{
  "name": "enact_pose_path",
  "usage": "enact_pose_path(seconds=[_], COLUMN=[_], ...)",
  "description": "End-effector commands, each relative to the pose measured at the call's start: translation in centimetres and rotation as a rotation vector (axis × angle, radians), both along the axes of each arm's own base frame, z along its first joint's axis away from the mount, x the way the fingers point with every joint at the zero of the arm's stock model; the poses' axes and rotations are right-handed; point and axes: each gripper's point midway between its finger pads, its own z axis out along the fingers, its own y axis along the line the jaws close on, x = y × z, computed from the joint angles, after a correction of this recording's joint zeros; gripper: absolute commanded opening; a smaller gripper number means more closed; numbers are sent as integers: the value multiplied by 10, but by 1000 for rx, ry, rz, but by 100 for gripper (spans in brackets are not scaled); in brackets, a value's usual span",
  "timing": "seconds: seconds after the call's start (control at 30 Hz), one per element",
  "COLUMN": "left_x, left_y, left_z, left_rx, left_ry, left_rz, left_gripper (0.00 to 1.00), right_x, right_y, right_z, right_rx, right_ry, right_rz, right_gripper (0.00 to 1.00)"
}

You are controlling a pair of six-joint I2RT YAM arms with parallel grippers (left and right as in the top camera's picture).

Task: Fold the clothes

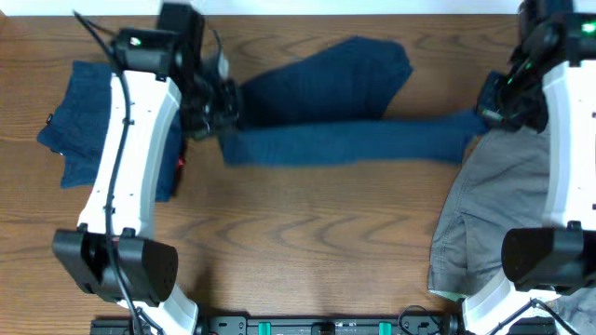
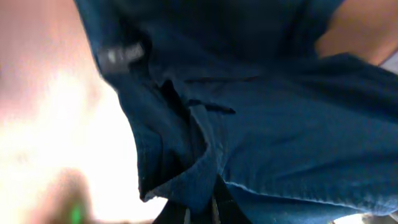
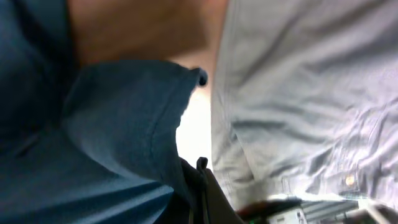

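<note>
Navy blue trousers [image 1: 345, 140] stretch across the table between both arms, one leg folded back toward the far side [image 1: 335, 79]. My left gripper [image 1: 216, 119] is shut on the trousers' left end, seen close in the left wrist view [image 2: 205, 186]. My right gripper [image 1: 486, 113] is shut on the trousers' right end, whose cloth fills the left of the right wrist view [image 3: 124, 124]. A light grey garment [image 1: 494, 205] lies at the right, under the right arm; it also shows in the right wrist view [image 3: 298, 93] with a button [image 3: 349, 180].
Another blue garment [image 1: 88, 112] lies folded at the far left, partly under the left arm. The brown wooden table [image 1: 307, 242] shows in front of the trousers. Both arm bases stand at the near edge.
</note>
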Motion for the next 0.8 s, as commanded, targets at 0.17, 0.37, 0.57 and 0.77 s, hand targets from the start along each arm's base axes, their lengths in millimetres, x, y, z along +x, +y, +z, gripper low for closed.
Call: enact_pose_path(seconds=[0.17,0.37,0.57,0.77], left_x=[-85,-137,-170,-156], left_y=[52,54,56,48], left_z=[-90,-110,-106,-99], left_rx=[221,220,203,152], left_ry=[367,405,302,160], left_rz=[-20,-22,3,21], left_gripper=[6,6,6,6], right_x=[-52,-75,-83,-53], right_y=[-75,-88,-71,-7], right_z=[-43,-42,-28,-16], right_rx=[-277,-306,-255,-118], right_ry=[243,273,186,14], right_rz=[-197,-247,-231,7], right_gripper=[1,1,1,6])
